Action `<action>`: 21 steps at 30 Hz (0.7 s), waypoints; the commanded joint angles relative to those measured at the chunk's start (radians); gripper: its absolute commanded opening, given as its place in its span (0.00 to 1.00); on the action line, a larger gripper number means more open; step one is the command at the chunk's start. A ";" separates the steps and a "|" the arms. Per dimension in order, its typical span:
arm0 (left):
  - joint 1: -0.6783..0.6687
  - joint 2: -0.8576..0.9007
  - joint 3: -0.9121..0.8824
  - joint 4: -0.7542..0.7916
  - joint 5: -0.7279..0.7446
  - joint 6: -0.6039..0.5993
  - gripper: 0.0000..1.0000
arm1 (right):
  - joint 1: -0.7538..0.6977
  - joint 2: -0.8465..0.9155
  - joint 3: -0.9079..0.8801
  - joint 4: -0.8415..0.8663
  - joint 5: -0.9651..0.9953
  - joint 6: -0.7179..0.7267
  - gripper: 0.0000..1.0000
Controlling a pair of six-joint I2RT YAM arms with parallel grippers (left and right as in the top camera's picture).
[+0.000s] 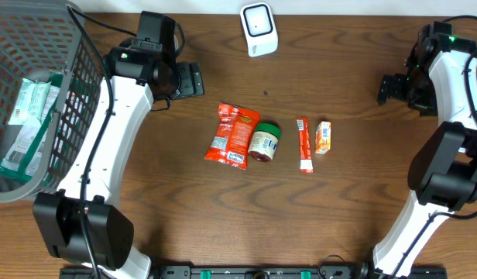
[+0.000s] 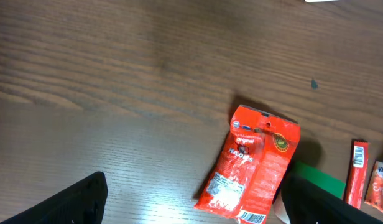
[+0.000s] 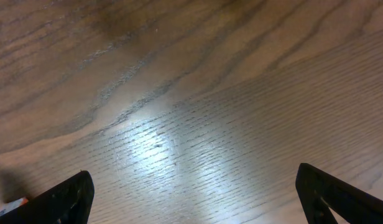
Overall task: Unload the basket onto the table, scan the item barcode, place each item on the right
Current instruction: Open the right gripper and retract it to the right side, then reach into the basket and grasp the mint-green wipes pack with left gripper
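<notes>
The white barcode scanner (image 1: 259, 29) stands at the table's far edge. Four items lie in a row at mid-table: a red snack bag (image 1: 232, 136), a round jar with a green lid (image 1: 264, 141), a red stick packet (image 1: 303, 144) and a small orange box (image 1: 323, 137). My left gripper (image 1: 193, 80) hovers open, up and left of the bag. In the left wrist view the bag (image 2: 253, 165) lies ahead between the open fingers (image 2: 73, 202), its barcode (image 2: 250, 218) at the lower edge. My right gripper (image 1: 386, 89) is open at the far right over bare wood, holding nothing.
A grey mesh basket (image 1: 72, 93) holding several green-and-white packets sits at the left edge beside the left arm. The right wrist view shows wood grain between the right gripper's (image 3: 194, 199) fingers, and a small orange-and-white scrap at the lower left corner.
</notes>
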 commanded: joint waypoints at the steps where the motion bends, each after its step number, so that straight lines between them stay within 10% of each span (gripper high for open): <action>1: 0.008 0.000 0.071 -0.062 -0.045 0.027 0.85 | -0.002 -0.026 0.017 -0.002 0.009 0.012 0.99; 12: 0.199 -0.014 0.618 -0.227 -0.256 0.072 0.83 | -0.002 -0.027 0.017 -0.002 0.009 0.011 0.99; 21: 0.452 -0.002 0.645 -0.171 -0.516 0.130 0.87 | -0.002 -0.027 0.017 -0.002 0.009 0.011 0.99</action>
